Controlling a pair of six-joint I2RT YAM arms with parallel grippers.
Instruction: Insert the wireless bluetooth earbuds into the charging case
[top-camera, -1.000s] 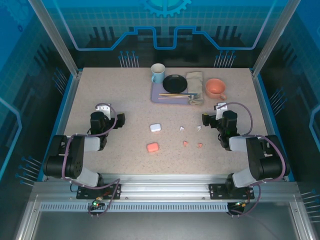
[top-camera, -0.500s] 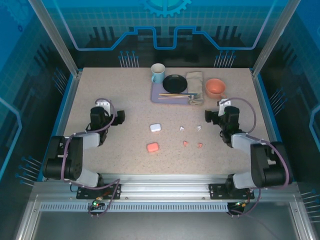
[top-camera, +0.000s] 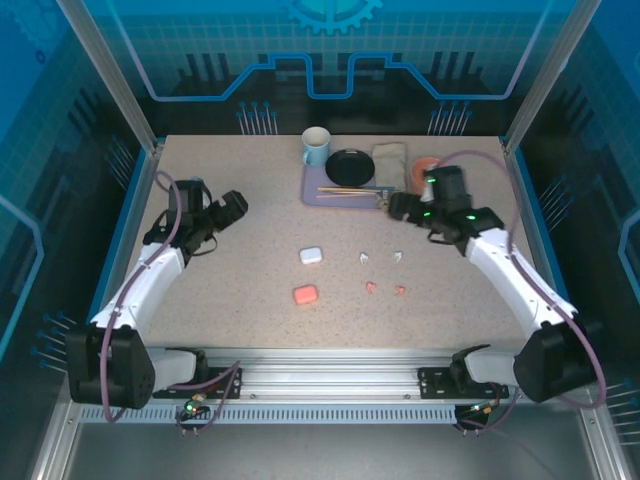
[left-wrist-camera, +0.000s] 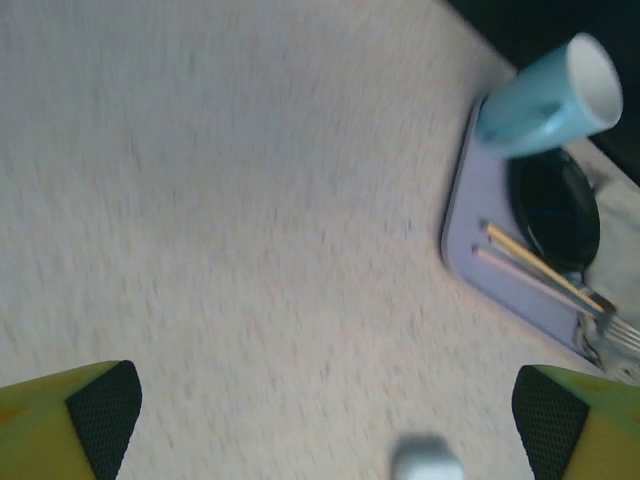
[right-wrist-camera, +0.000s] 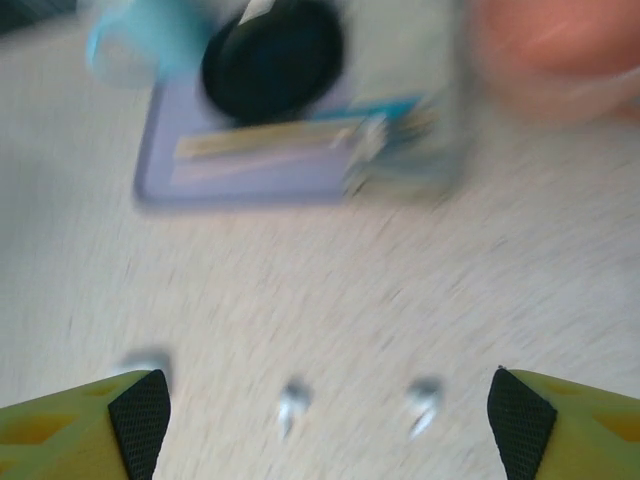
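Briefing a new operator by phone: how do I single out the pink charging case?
From the lavender tray at the table's far edge, come toward the near edge. Past the white case lies the pink case, rounded, far bigger than the pink earbuds on its right.

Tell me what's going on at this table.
Two robot arms are about to start putting earbuds in cases. The left gripper and right gripper hover open, holding nothing. Two white earbuds and two pink earbuds lie loose on the table, with the white case and pink case just left of them.
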